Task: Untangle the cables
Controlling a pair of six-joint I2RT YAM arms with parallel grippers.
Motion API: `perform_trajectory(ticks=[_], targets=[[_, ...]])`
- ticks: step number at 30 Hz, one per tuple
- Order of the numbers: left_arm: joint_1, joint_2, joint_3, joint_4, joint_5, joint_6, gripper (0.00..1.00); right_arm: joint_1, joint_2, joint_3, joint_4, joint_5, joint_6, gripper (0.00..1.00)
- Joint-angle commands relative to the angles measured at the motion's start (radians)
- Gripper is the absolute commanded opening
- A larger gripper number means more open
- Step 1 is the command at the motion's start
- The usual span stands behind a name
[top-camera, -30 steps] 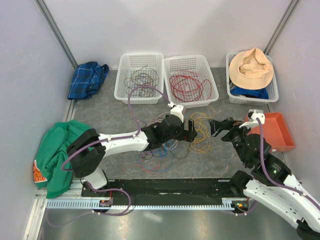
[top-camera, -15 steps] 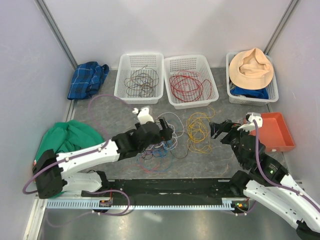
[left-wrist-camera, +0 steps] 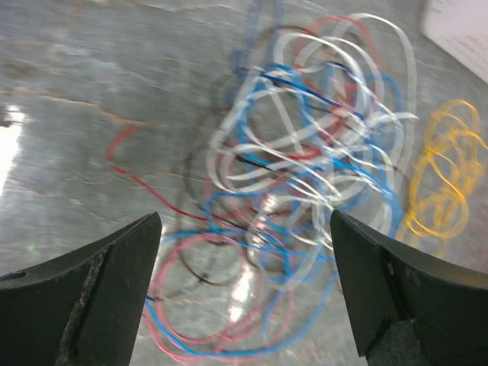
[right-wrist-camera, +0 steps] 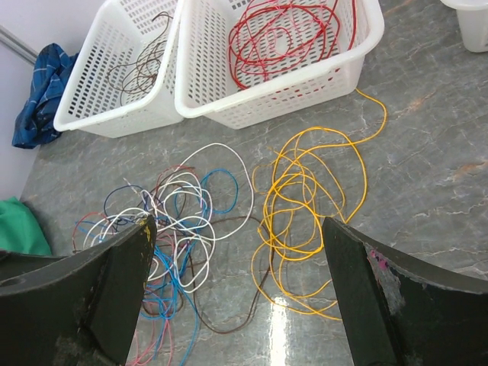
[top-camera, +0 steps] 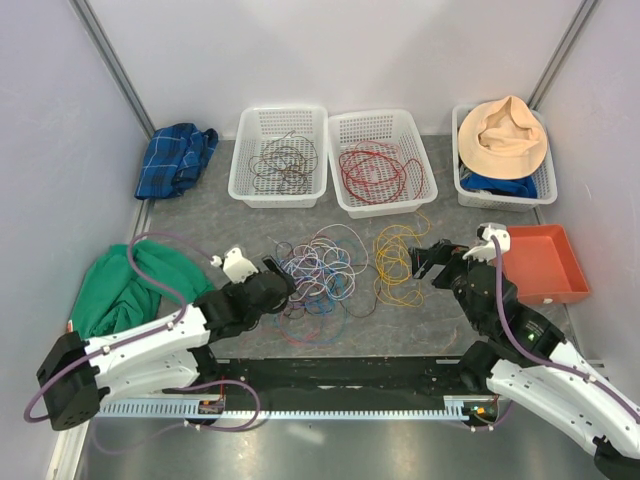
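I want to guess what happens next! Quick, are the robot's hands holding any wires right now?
Left gripper: open, holding none of the wires.
Right gripper: open, holding nothing.

open table (top-camera: pixel 200 225) left of the cables (top-camera: pixel 318 270); baskets (top-camera: pixel 280 197) wall the far side.
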Motion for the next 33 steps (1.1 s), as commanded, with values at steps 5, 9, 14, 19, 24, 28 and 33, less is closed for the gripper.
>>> perform_trajectory(ticks=[5, 9, 14, 19, 24, 28, 33], targets=[[0.166, 0.136, -0.120, 0.381, 0.170, 0.049, 0.80, 0.004, 0.016, -0.014, 0.053, -0.044, 0.011, 0.98], [0.214, 0.285, -0.084, 0.500, 0.256, 0.132, 0.68, 0.004, 0.015, -0.018, 0.055, -0.057, 0.010, 0.98], [0.214, 0.288, -0.062, 0.591, 0.325, 0.252, 0.51, 0.004, -0.002, -0.018, 0.048, -0.054, -0.001, 0.98], [0.204, 0.199, -0.056, 0.634, 0.397, 0.452, 0.07, 0.004, -0.002, -0.026, 0.053, -0.068, -0.012, 0.98], [0.154, 0.012, -0.059, 0.620, 0.420, 0.609, 0.02, 0.004, 0.007, -0.032, 0.075, -0.114, -0.021, 0.98], [0.111, -0.130, -0.057, 0.564, 0.471, 0.723, 0.02, 0.006, 0.019, -0.029, 0.117, -0.174, -0.041, 0.98], [0.082, -0.273, -0.013, 0.413, 0.455, 0.786, 0.02, 0.004, 0.102, -0.052, 0.234, -0.350, -0.059, 0.98]])
